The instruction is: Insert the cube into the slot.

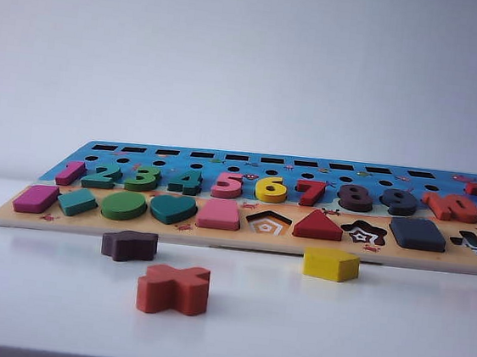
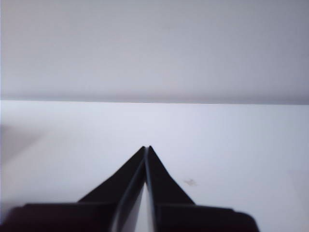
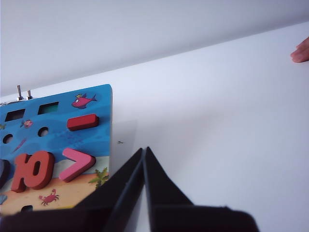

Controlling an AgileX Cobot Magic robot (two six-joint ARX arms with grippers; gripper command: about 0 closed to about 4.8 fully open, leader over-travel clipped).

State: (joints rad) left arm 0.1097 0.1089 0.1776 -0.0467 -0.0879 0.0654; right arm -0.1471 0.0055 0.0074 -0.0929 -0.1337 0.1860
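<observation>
1. Exterior view: the puzzle board (image 1: 241, 230) lies on the white table (image 1: 392, 340). The cube (image 1: 418, 233) sits in the board's front row, filling the slot, between the star cutout (image 1: 363, 234) and the cross cutout (image 1: 475, 244). Loose in front of the board: a dark star block (image 1: 129, 245), an orange-red cross block (image 1: 173, 288), a yellow pentagon block (image 1: 330, 264). No gripper appears here.
2. Left wrist view: the left gripper (image 2: 147, 148) is clenched, tips together, holding nothing. Only bare table lies ahead of it, up to the far edge.
3. Right wrist view: the right gripper (image 3: 144, 150) is clenched and empty, just beside the board's corner edge (image 3: 110, 140). The pink arrow piece (image 3: 76, 164) lies near the tips. Open table extends on the other side; a fingertip (image 3: 300, 50) shows well apart.
</observation>
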